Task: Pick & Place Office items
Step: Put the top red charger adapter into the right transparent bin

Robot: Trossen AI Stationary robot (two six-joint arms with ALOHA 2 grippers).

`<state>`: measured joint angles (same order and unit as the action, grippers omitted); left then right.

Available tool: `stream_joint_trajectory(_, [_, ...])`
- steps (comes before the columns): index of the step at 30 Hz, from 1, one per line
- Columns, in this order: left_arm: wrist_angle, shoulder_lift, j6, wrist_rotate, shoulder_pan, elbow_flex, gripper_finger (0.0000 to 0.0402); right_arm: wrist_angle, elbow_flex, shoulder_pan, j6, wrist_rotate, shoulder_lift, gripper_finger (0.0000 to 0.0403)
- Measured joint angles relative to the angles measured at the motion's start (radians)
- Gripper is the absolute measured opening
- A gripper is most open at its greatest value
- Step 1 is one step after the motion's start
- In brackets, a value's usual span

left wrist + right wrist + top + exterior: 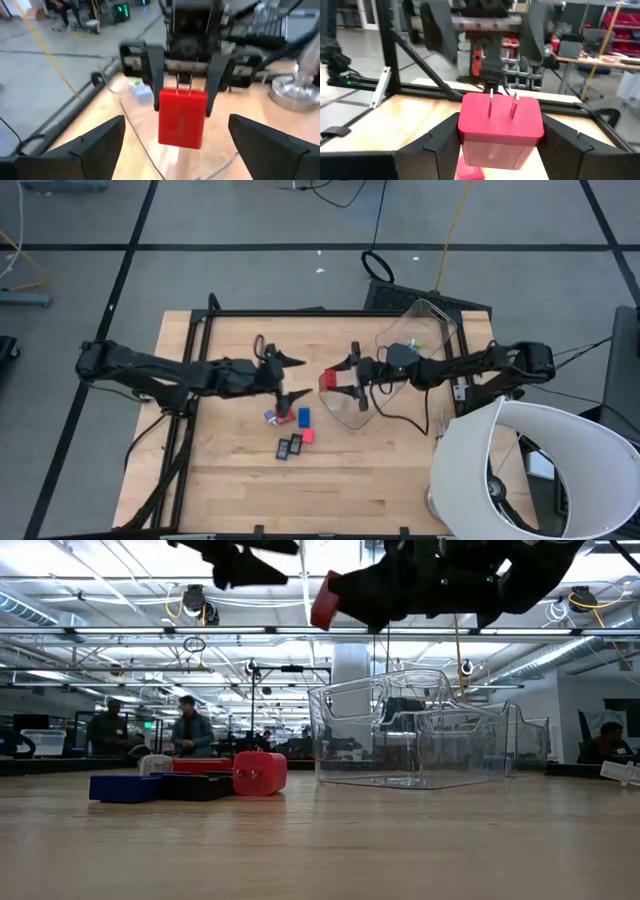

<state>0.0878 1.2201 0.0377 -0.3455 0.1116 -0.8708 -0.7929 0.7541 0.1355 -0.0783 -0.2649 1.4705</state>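
The red plug block (329, 380) hangs in the air at the clear bin's (432, 320) rim, pinched by the right gripper (349, 381), left gripper (291, 378) spread wide and empty; a thin grip could drop it short onto the table (230, 480).

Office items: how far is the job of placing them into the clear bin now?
Done: some small pieces lie in the bin. In hand: the right tool holds a red charger at the bin's edge; the left tool stands open. Left: a small pile on the table.
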Motion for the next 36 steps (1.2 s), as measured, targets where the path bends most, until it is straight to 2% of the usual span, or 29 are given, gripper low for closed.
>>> stream_joint_trajectory(3, [-0.129, -0.068, -0.050, -0.001, 0.000, 0.000, 0.0365, 0.092, 0.001, 0.032, 0.009, 0.000, -0.037, 0.0208])
stream_joint_trajectory(6, [-0.190, -0.107, -0.035, 0.005, 0.000, 0.000, 0.0365, 0.177, 0.001, 0.056, 0.008, 0.015, -0.081, 0.0208])
stream_joint_trajectory(10, [-0.197, -0.142, -0.039, 0.005, 0.000, 0.045, 0.0365, 0.270, -0.019, 0.062, -0.040, 0.134, -0.149, 0.0209])
stream_joint_trajectory(15, [-0.077, -0.204, -0.027, 0.004, -0.012, 0.206, 0.0365, 0.340, -0.062, 0.062, -0.076, 0.294, -0.238, 0.0209])
stream_joint_trajectory(26, [0.246, -0.446, -0.009, 0.003, -0.036, 0.577, 0.0365, 0.480, -0.178, 0.062, -0.064, 0.536, -0.481, 0.0209])
stream_joint_trajectory(31, [0.323, -0.516, 0.017, 0.003, -0.039, 0.677, 0.0365, 0.553, -0.227, 0.075, -0.005, 0.613, -0.579, 0.0209])
stream_joint_trajectory(36, [0.365, -0.541, 0.026, 0.000, -0.040, 0.722, 0.0365, 0.595, -0.305, 0.117, 0.063, 0.663, -0.633, 0.0209])
